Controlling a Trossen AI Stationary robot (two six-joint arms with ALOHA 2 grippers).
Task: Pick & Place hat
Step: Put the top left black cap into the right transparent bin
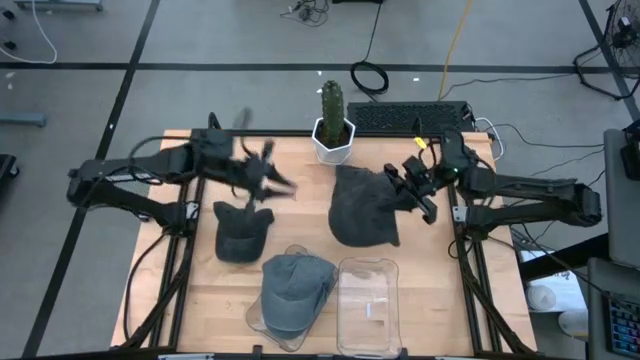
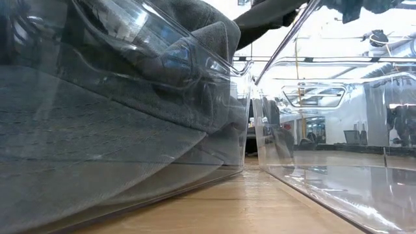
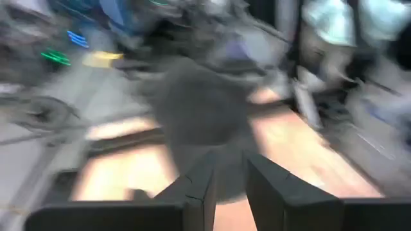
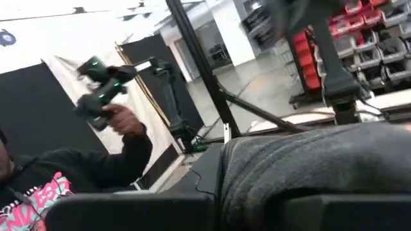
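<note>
Clear bins (image 1: 368, 290), potted cactus (image 1: 332, 125), keyboard (image 1: 410, 118)

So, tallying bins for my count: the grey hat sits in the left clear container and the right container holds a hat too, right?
Not quite. The grey hat does sit in the left clear container, but the right container holds no hat; the high view shows only bare clear plastic there.

On the table (image 1: 200, 290), one hat (image 1: 242, 232) lies left, another hat (image 1: 362, 208) is held up in the right gripper, a third hat (image 1: 296, 288) in the near tub (image 1: 256, 318) left of a second tub (image 1: 368, 295), the potted cactus (image 1: 333, 122) far.
</note>
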